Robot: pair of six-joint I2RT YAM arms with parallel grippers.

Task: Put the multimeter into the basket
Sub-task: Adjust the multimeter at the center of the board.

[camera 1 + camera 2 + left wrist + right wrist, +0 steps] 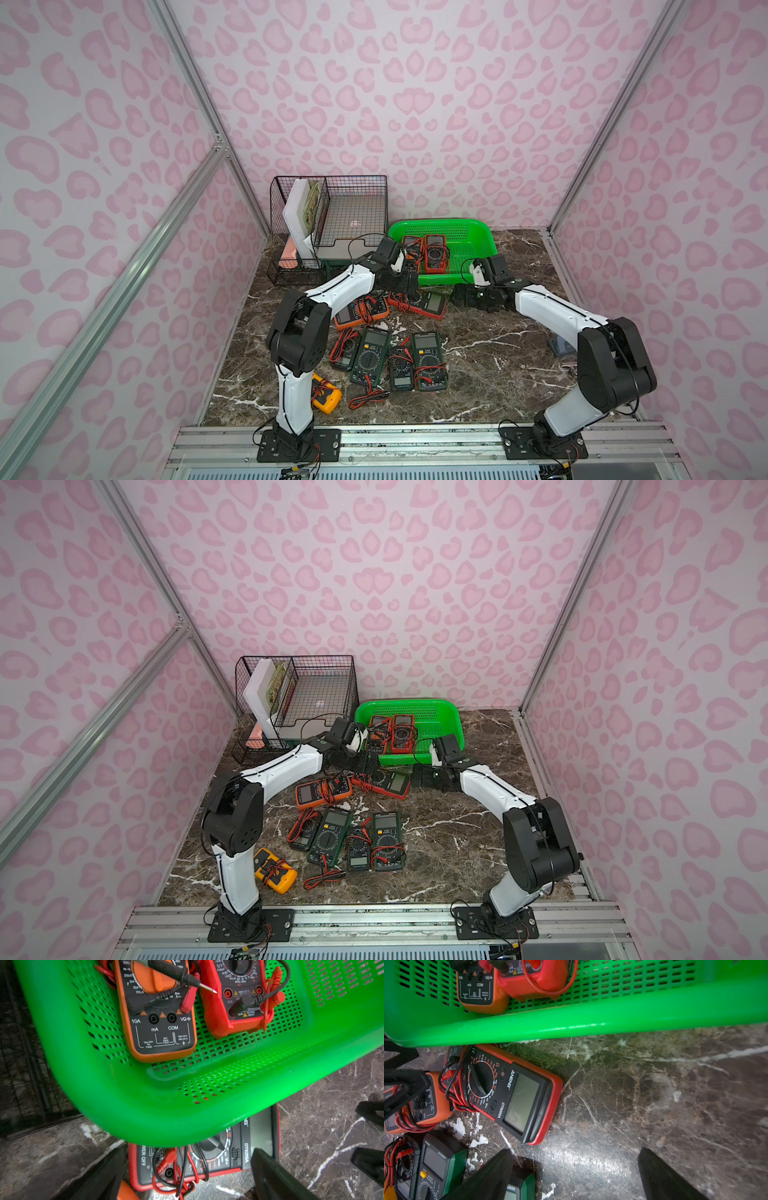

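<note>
Lying under the left pincer [189, 1152] is the ANENG multimeter [245, 1156].

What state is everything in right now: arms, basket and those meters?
Left end effector: open, empty.
Right end effector: open, empty.
Green basket: upright, holding two multimeters.
Orange multimeter: face up in the basket.
Red multimeter: face up in the basket.
ANENG multimeter: on the table, display blank, leads bundled on it.

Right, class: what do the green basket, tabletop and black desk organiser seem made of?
Green basket: probably glossy moulded plastic; perforated, shiny rim. Tabletop: polished dark marble or a lookalike; white veins, glare. Black desk organiser: thin wire mesh, likely coated metal.
</note>
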